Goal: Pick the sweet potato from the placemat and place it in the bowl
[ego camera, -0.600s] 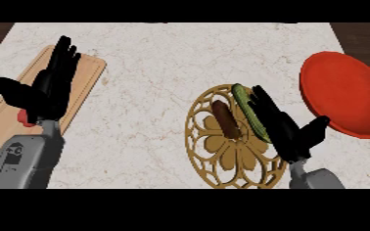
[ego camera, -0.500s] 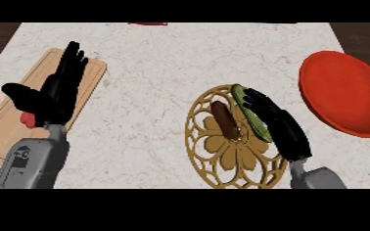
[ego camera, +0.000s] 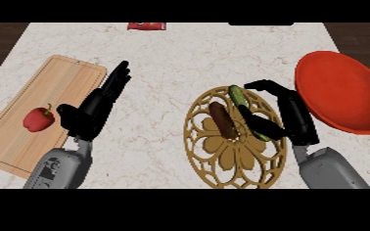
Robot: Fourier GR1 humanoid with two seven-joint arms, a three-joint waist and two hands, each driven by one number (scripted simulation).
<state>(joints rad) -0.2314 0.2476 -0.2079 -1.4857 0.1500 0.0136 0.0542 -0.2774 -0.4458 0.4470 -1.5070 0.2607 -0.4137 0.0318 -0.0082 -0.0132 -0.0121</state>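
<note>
Head view: reach step, no grasp yet. Right hand [ego camera: 289, 120] sits just right of the sweet potato [ego camera: 222, 120], fingers partly curled, holding nothing. The potato lies on the placemat [ego camera: 231, 169], a green vegetable [ego camera: 242, 103] beside it. Next: close around the potato, lift, carry right to the red bowl [ego camera: 336, 90], which looks empty. Left hand [ego camera: 98, 107] rests with fingers straight near the cutting board [ego camera: 61, 78], which holds a red pepper [ego camera: 38, 120].

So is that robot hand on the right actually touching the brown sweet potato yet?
Apart. The head view shows the right robot hand beside the sweet potato, with the green vegetable between it and the potato.
</note>
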